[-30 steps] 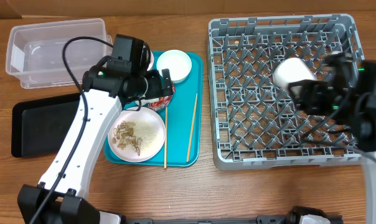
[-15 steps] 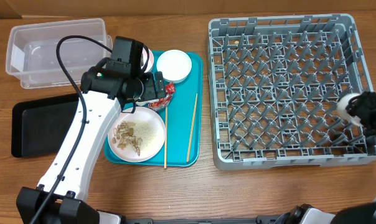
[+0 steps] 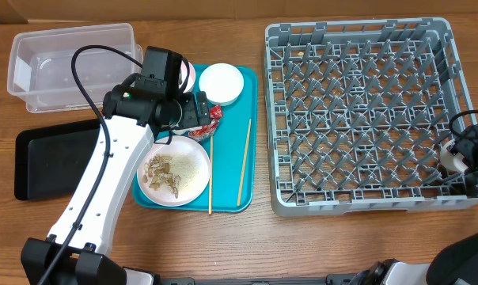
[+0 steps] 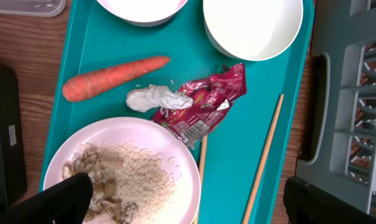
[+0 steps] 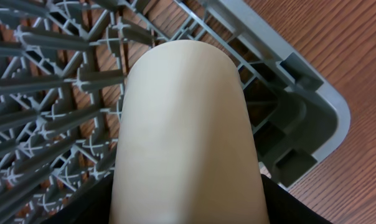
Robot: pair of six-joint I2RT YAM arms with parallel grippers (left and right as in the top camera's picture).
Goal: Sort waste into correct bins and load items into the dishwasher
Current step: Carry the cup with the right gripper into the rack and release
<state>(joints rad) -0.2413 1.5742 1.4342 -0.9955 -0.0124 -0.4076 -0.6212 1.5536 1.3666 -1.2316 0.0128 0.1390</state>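
My left gripper (image 3: 193,111) is open and empty, hovering over the teal tray; in the left wrist view its fingers (image 4: 188,208) straddle the white plate (image 4: 122,168) of beige nut-shell scraps (image 4: 98,180) and rice. Beyond lie the carrot (image 4: 113,78), crumpled white wrapper (image 4: 157,98) and red wrapper (image 4: 203,106). Two white bowls (image 4: 251,25) (image 4: 141,9) sit at the tray's far end. Two chopsticks (image 3: 244,162) (image 3: 210,178) lie on the tray. My right gripper (image 3: 463,152) is shut on the white cup (image 5: 185,124) at the front right corner of the grey dish rack (image 3: 358,111).
The clear tub (image 3: 71,63) stands at the back left, with the black tray (image 3: 53,158) in front of it. The teal tray (image 3: 231,194) lies between them and the rack. The rack's corner wall (image 5: 300,118) is right beside the cup.
My right arm has carried the cup from over the rack's middle to its front right corner. The left arm has barely moved.
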